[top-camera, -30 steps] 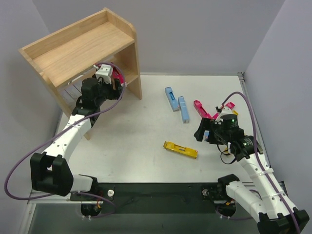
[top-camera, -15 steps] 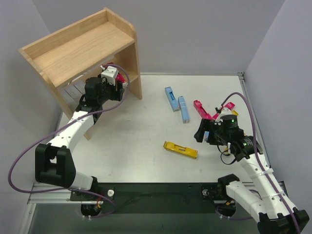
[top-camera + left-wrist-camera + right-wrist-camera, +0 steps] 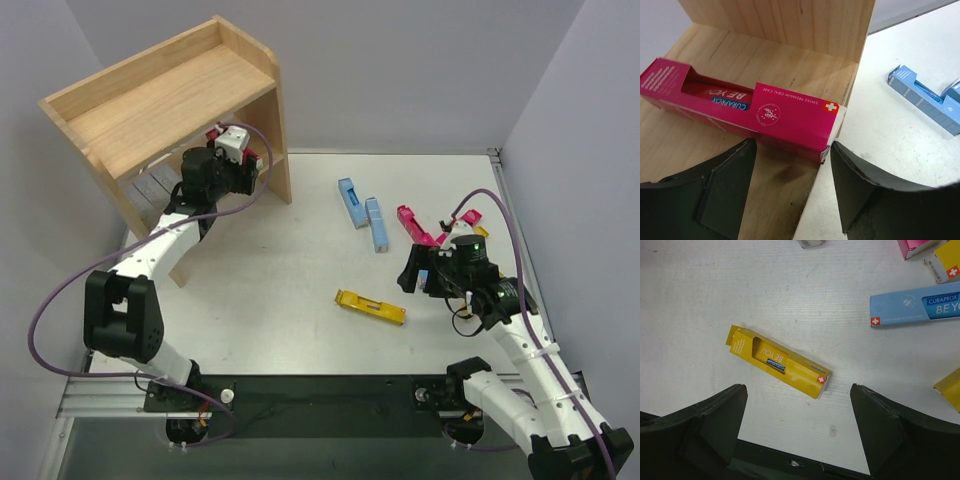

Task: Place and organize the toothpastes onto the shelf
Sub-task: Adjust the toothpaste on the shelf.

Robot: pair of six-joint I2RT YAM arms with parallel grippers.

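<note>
One magenta carton [image 3: 740, 107] is found laid flat on the lower tier of the shelf [image 3: 170, 100], its near end at the tier's front edge beside the side panel. The left gripper [image 3: 792, 157] is held at that end with its jaws apart, and nothing is gripped. No carton is seen on the upper tier. The rest of the lower tier is partly hidden in the top view, so the number placed cannot be told. Well to the right of the shelf, on the table [image 3: 280, 270], a yellow carton [image 3: 777, 360], three blue cartons [image 3: 350, 202] and further magenta and yellow ones are lying loose. The right gripper [image 3: 797, 392] is held above the yellow carton, jaws apart and empty. The task is judged to be at an early stage: most cartons are yet to be carried to the shelf and sorted by colour
</note>
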